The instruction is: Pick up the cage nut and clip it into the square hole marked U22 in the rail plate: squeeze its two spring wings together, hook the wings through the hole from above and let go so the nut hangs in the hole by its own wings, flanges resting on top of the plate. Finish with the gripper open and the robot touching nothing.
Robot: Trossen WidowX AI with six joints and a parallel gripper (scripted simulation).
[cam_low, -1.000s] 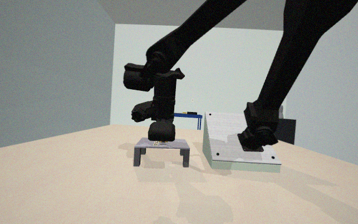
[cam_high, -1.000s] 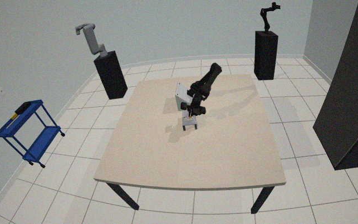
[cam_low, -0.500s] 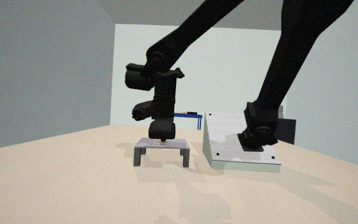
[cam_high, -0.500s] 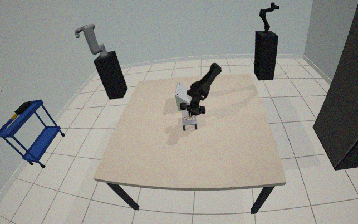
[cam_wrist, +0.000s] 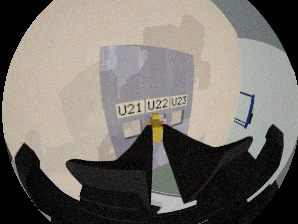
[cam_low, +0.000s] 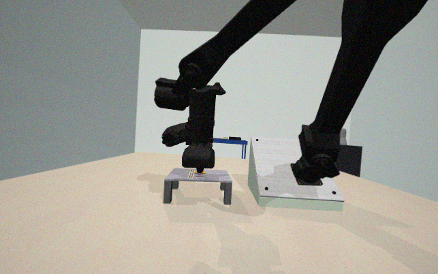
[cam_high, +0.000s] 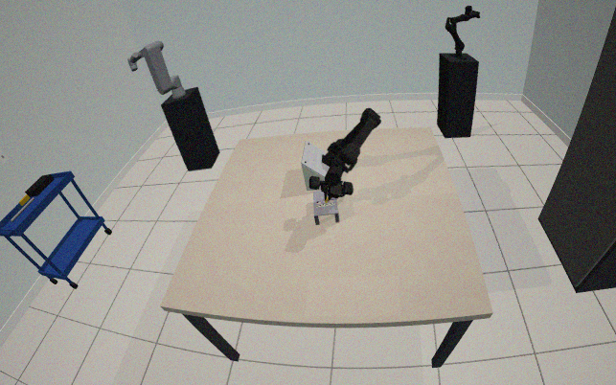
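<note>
The yellow cage nut point(cam_low: 195, 172) point(cam_wrist: 157, 131) is gripped by the gripper point(cam_high: 327, 197) point(cam_low: 199, 171) point(cam_wrist: 156, 128) at the rail plate's point(cam_high: 325, 209) point(cam_low: 214, 175) point(cam_wrist: 145, 75) U22 hole, though how far its wings are inserted is unclear.

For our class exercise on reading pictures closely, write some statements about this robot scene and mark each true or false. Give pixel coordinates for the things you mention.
1. The gripper point(cam_high: 327, 197) point(cam_low: 199, 171) point(cam_wrist: 156, 128) is shut on the nut point(cam_wrist: 157, 133). True.
2. The nut is at the U21 hole point(cam_wrist: 133, 129). False: it is at the U22 label point(cam_wrist: 162, 103), between the U21 and U23 point(cam_wrist: 177, 117) holes.
3. The plate point(cam_high: 326, 209) point(cam_low: 214, 175) point(cam_wrist: 145, 75) stands on legs. True.
4. The cart point(cam_high: 68, 227) point(cam_low: 231, 141) point(cam_wrist: 245, 92) is red. False: it is blue.
5. The labels read U21, U22 and U23. True.
</note>
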